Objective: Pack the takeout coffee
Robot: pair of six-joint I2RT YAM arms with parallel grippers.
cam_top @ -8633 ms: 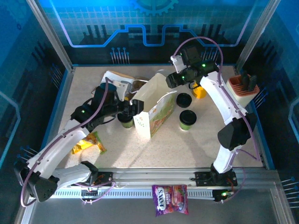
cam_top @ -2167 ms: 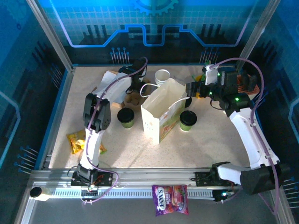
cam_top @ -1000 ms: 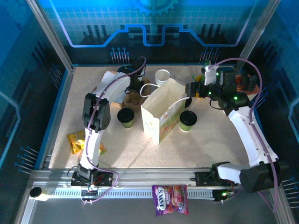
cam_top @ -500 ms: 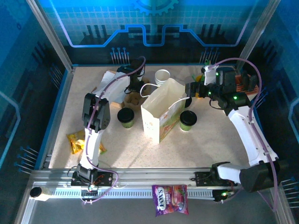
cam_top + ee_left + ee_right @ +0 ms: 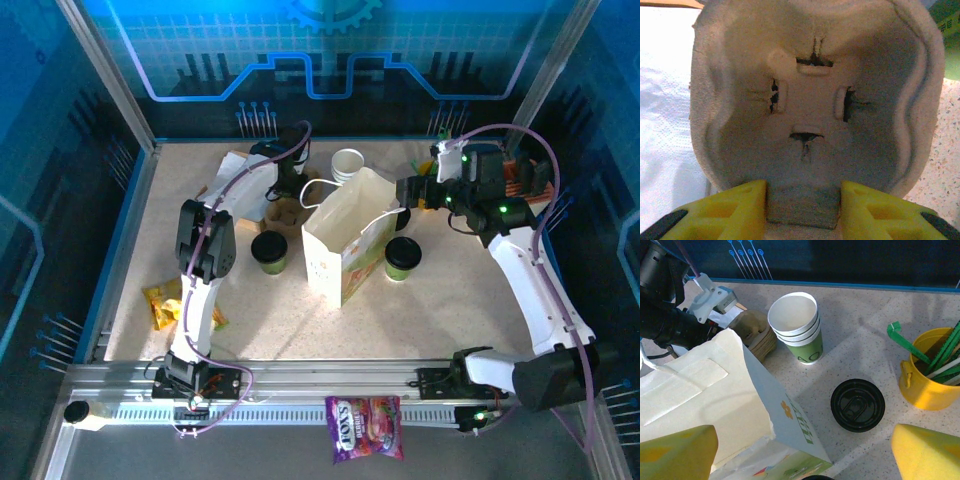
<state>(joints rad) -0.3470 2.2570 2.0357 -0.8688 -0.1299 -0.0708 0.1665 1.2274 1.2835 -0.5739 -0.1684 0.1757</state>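
Observation:
Two lidded green-and-white cups of takeout coffee stand on the table, one (image 5: 269,252) left of the white flower-printed paper bag (image 5: 340,250) and one (image 5: 402,257) right of it. At the back, my left gripper (image 5: 285,192) points down into a stack of brown pulp cup carriers (image 5: 287,212). In the left wrist view its yellow fingers (image 5: 730,210) are shut on the near rim of the top carrier (image 5: 810,100). My right gripper (image 5: 400,197) hovers open over the bag's right edge (image 5: 700,400), holding nothing.
A stack of empty green cups (image 5: 797,325) sits behind the bag and a loose black lid (image 5: 857,405) to the right of it. A yellow cup of straws (image 5: 927,375) stands at the right. Yellow snack packets (image 5: 180,305) lie near the left front. A candy bag (image 5: 365,440) rests on the front rail.
Over the last second almost nothing moved. Long before that, the left arm left the cup beside the bag and reached back to the carriers, and the right arm swung out to the bag's right.

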